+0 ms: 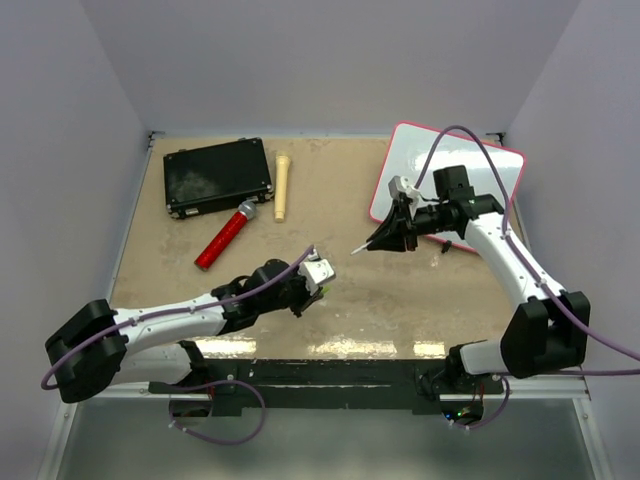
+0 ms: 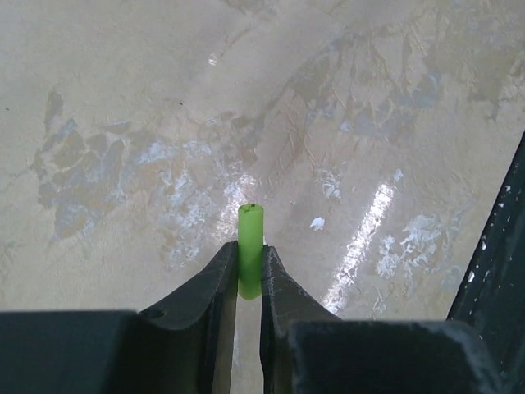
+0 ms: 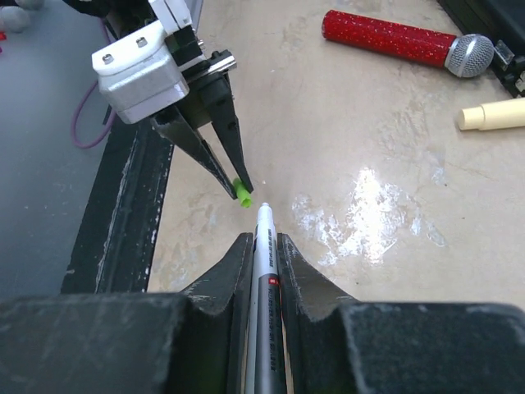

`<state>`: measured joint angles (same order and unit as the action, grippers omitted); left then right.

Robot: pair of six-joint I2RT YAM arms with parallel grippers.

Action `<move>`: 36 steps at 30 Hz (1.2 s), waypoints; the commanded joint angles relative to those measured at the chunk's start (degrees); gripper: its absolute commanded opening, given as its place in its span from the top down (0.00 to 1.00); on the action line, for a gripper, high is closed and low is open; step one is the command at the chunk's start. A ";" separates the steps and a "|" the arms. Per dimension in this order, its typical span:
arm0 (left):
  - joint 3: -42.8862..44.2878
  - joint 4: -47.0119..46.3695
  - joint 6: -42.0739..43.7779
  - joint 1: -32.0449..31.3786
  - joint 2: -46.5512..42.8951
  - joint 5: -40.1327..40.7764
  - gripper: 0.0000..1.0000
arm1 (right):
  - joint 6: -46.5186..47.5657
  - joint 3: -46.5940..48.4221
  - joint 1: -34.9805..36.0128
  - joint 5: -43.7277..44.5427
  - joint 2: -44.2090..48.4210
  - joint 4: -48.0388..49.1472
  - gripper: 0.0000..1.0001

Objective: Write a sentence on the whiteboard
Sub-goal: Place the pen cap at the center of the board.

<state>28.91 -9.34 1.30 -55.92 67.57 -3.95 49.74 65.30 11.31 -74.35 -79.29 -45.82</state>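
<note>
From above, the whiteboard (image 1: 408, 158) lies at the far right of the worktop (image 1: 340, 190), tilted, with the right arm reaching across its near edge. No writing shows on the part left uncovered. The right claw (image 1: 380, 240) hangs just off the board's near left corner, clamped on a pen (image 1: 362, 247) whose tip points left toward the middle of the worktop. The left claw (image 1: 318, 274) is near the front centre, pinching something small and green. A black case (image 1: 218, 177), a red microphone (image 1: 226, 238) and a cream cylinder (image 1: 282, 187) lie at the far left, well apart from both claws.

The left wrist view shows the jaws closed on a short green cap (image 2: 250, 245), its end poking out above bare worktop.

The right wrist view shows the jaws closed on the pen's grey barrel, with the pale tip bare and pointing at the cap, but well above and apart from it.

I judge the pen uncapped and the writing not yet begun (the blank board supports this). The next move calls for swinging the right arm back over the board and setting the tip down lightly at an upper corner, while the left arm keeps the cap out of the way.

No brand or label can be read. A small red mark on the barrel is too small to make out.
</note>
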 commanded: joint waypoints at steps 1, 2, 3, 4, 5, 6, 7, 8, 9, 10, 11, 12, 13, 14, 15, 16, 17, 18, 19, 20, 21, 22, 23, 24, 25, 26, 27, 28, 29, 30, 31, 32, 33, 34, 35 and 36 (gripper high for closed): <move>0.27 -3.31 -4.72 0.64 0.45 7.77 1.00 | -12.60 -1.48 -0.94 5.31 3.87 14.67 1.00; 0.45 -3.57 -7.43 0.99 1.41 9.47 1.00 | -21.00 -4.01 -1.11 7.61 4.92 18.97 1.00; 1.23 -3.92 -8.93 2.29 2.12 10.61 1.00 | -24.30 -5.08 -1.12 10.42 6.41 25.54 1.00; 1.85 -3.93 -10.34 3.44 4.13 10.36 1.00 | -27.99 -5.88 -1.38 14.54 7.03 27.52 1.00; 3.42 -3.93 -12.27 4.84 5.37 9.23 1.00 | -28.81 -6.58 -1.47 16.23 7.56 28.67 1.00; 4.31 -3.93 -13.42 7.64 6.77 8.00 1.00 | -29.34 -6.67 -1.90 17.29 8.09 29.82 1.00; 5.27 -3.58 -15.08 9.06 10.09 5.20 1.00 | -30.91 -6.76 -2.25 19.13 8.27 30.35 1.00; 7.63 -3.05 -15.62 11.08 11.95 4.22 1.00 | -31.54 -6.94 -2.52 19.85 8.53 30.96 1.00; 8.96 -1.31 -15.89 11.79 13.88 4.30 1.00 | -31.63 -6.94 -3.22 20.29 8.88 31.23 1.00; 10.28 -0.33 -16.24 12.15 17.12 3.08 1.00 | -32.24 -7.03 -3.49 20.73 8.97 31.58 1.00; 12.29 0.98 -16.24 12.50 18.46 3.41 1.00 | -32.33 -7.29 -3.84 20.73 9.23 31.93 1.00; 13.10 1.26 -16.24 12.68 19.69 3.50 1.00 | -32.51 -7.29 -4.10 20.82 9.41 31.94 1.00; 13.54 1.34 -16.59 12.77 21.10 3.77 1.00 | -32.60 -7.29 -4.19 20.82 9.59 32.02 1.00; 14.15 1.17 -16.68 13.03 21.63 3.77 1.00 | -32.60 -7.38 -4.19 20.73 9.68 32.02 1.00; 14.42 1.17 -16.68 13.12 22.07 3.51 1.00 | -32.60 -7.38 -4.28 20.73 9.68 32.02 1.00; 14.69 1.17 -16.77 13.21 22.86 3.33 0.97 | -32.60 -7.38 -4.28 20.65 9.76 32.02 1.00; 15.21 1.26 -16.77 13.29 23.13 3.07 0.92 | -32.60 -7.38 -4.28 20.30 9.68 31.94 1.00; 15.48 1.43 -16.94 13.38 23.39 3.07 0.86 | -32.51 -7.38 -4.28 20.21 9.68 31.94 1.00; 15.65 1.61 -17.03 13.47 24.01 2.81 0.77 | -32.42 -7.29 -4.28 20.03 9.68 31.94 1.00; 16.18 1.78 -17.03 13.82 24.36 2.54 0.74 | -32.33 -7.29 -4.28 20.03 9.50 31.76 1.00; 16.18 1.79 -17.21 14.00 24.54 2.45 0.72 | -32.25 -7.29 -4.19 20.12 9.59 31.67 1.00; 16.36 1.79 -17.47 14.26 24.71 2.19 0.70 | -32.16 -7.20 -4.19 20.20 9.50 31.59 1.00; 16.44 1.87 -17.56 14.43 24.63 2.10 0.69 | -32.07 -7.11 -4.28 20.21 9.59 31.50 1.00; 16.62 2.13 -17.65 14.61 24.54 2.01 0.68 | -31.98 -7.11 -4.28 20.12 9.59 31.32 1.00; 16.71 2.22 -17.82 14.70 24.19 1.84 0.65 | -31.98 -7.11 -4.28 20.20 9.50 31.41 1.00; 16.88 2.31 -17.82 14.96 23.93 1.84 0.64 | -31.98 -7.11 -4.28 20.21 9.59 31.41 1.00; 16.97 2.40 -17.82 14.96 23.31 1.75 0.63 | -31.98 -7.11 -4.28 20.29 9.59 31.32 1.00; 16.97 2.40 -17.65 15.05 22.87 1.31 0.61 | -31.98 -7.03 -4.28 20.38 9.59 31.23 1.00; 17.06 2.05 -17.47 15.40 22.35 0.79 0.60 | -31.89 -7.03 -4.28 20.64 9.59 31.23 1.00; 17.06 1.70 -17.39 15.66 21.47 -0.70 0.58 | -31.89 -7.03 -4.28 20.99 9.59 31.23 1.00; 17.06 1.18 -17.30 16.10 20.85 -1.93 0.57 | -31.89 -6.94 -4.37 21.87 9.59 31.23 1.00; 16.89 -0.57 -17.21 17.06 20.41 -3.42 0.54 | -31.89 -6.85 -4.63 22.22 9.50 31.23 1.00; 16.71 -1.81 -17.30 17.60 19.36 -6.74 0.38 | -31.98 -6.85 -4.63 22.49 9.59 31.23 1.00; 16.62 -3.04 -17.56 18.30 18.92 -8.52 0.34 | -31.98 -6.85 -4.81 22.66 9.68 31.23 1.00; 16.80 -5.83 -17.82 19.70 18.74 -10.45 0.31 | -31.98 -6.76 -5.16 22.84 9.76 31.23 1.00; 17.06 -7.25 -18.35 20.41 18.65 -14.12 0.27 | -32.16 -6.76 -5.42 23.02 9.85 31.32 1.00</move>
<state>43.94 -7.40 -15.70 -38.74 89.80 -7.38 18.44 58.08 6.87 -53.04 -70.96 -16.23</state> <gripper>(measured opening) 0.673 0.161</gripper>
